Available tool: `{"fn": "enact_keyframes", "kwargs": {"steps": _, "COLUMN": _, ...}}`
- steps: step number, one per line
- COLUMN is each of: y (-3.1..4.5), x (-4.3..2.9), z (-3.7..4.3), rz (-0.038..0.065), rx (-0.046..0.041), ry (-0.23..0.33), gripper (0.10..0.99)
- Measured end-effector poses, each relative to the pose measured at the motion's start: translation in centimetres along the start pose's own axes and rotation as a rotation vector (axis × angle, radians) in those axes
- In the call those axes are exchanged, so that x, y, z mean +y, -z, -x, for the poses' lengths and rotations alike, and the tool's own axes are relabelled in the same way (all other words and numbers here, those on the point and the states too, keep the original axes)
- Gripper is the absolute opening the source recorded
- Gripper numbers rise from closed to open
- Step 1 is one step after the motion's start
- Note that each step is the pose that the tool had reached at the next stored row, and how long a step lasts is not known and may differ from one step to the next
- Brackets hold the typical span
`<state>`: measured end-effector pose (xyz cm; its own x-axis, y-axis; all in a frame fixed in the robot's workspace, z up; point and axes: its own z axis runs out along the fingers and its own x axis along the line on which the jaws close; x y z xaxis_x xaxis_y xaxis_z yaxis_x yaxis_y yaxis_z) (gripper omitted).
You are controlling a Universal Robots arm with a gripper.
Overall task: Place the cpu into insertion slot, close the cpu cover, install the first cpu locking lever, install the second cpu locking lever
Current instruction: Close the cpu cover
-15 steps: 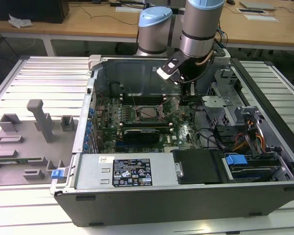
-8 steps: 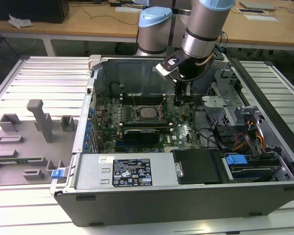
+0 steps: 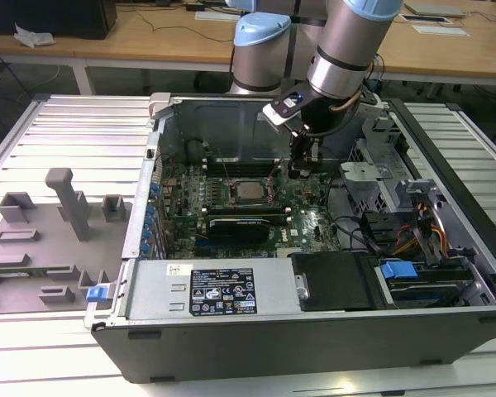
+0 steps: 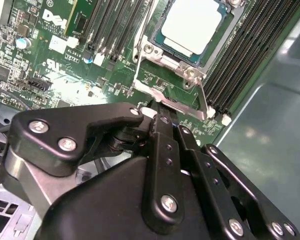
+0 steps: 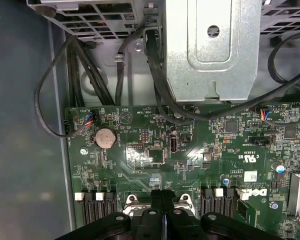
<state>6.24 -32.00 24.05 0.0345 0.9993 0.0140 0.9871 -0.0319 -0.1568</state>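
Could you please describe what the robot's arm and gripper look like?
The arm is silvery grey tubing with pale blue joint caps; a white wrist module carries a small blue light, with a tan cable beside it. The gripper is matt black, its flat bar links fastened with silver screws.

In the exterior view, one robot arm (image 3: 347,37) with one gripper (image 3: 296,171) is counted, and one open computer case (image 3: 314,339). One cpu (image 3: 250,190) and one long black card (image 3: 246,225) are counted at the frame's centre. Two blue tabs (image 3: 99,291) are counted in the lower half. In the first wrist view, one coin cell (image 5: 105,136) is counted.
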Motion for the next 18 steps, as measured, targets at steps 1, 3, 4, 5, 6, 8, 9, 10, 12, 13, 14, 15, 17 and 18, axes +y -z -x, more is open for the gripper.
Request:
{"fn": "enact_keyframes", "kwargs": {"steps": 1, "y": -0.02, "x": -0.11, "z": 0.0, "rz": 0.0, "rx": -0.0001, "ry": 0.0, "gripper": 0.106}}
{"fn": "enact_keyframes", "kwargs": {"steps": 3, "y": -0.05, "x": -0.34, "z": 0.01, "rz": 0.0, "rx": -0.0001, "ry": 0.0, "gripper": 0.106}}
{"fn": "enact_keyframes", "kwargs": {"steps": 4, "y": -0.06, "x": -0.44, "z": 0.01, "rz": 0.0, "rx": -0.0001, "ry": 0.0, "gripper": 0.106}}
{"fn": "enact_keyframes", "kwargs": {"steps": 5, "y": -0.09, "x": -0.58, "z": 0.02, "rz": 0.0, "rx": -0.0002, "ry": 0.0, "gripper": 0.106}}
{"fn": "enact_keyframes", "kwargs": {"steps": 6, "y": -0.11, "x": -0.76, "z": 0.03, "rz": 0.0, "rx": -0.0001, "ry": 0.0, "gripper": 0.106}}
{"fn": "enact_keyframes", "kwargs": {"steps": 8, "y": -0.16, "x": -1.07, "z": 0.04, "rz": 0.0, "rx": -0.0001, "ry": 0.0, "gripper": 0.106}}
{"fn": "enact_keyframes", "kwargs": {"steps": 9, "y": -0.18, "x": -1.2, "z": 0.04, "rz": 0.0, "rx": -0.0002, "ry": 0.0, "gripper": 0.106}}
{"fn": "enact_keyframes", "kwargs": {"steps": 10, "y": -0.23, "x": -1.52, "z": 0.05, "rz": 0.0, "rx": -0.0002, "ry": 0.0, "gripper": 0.106}}
{"fn": "enact_keyframes", "kwargs": {"steps": 12, "y": -0.38, "x": -2.45, "z": 0.09, "rz": 0.0, "rx": -0.0001, "ry": 0.0, "gripper": 0.106}}
{"fn": "enact_keyframes", "kwargs": {"steps": 13, "y": -0.43, "x": -2.76, "z": 0.1, "rz": 0.001, "rx": -0.0001, "ry": 0.0, "gripper": 0.106}}
{"fn": "enact_keyframes", "kwargs": {"steps": 14, "y": -0.51, "x": -3.28, "z": 0.12, "rz": 0.001, "rx": -0.0001, "ry": 0.0, "gripper": 0.106}}
{"fn": "enact_keyframes", "kwargs": {"steps": 15, "y": -0.57, "x": -3.63, "z": 0.13, "rz": 0.002, "rx": -0.0001, "ry": 0.0, "gripper": 0.106}}
{"fn": "enact_keyframes", "kwargs": {"steps": 17, "y": -0.63, "x": -3.97, "z": 0.14, "rz": 0.009, "rx": 0.0, "ry": 0.0, "gripper": 0.106}}
{"fn": "enact_keyframes", "kwargs": {"steps": 18, "y": -0.7, "x": -4.3, "z": 0.15, "rz": 0.019, "rx": 0.0004, "ry": 0.0, "gripper": 0.106}}
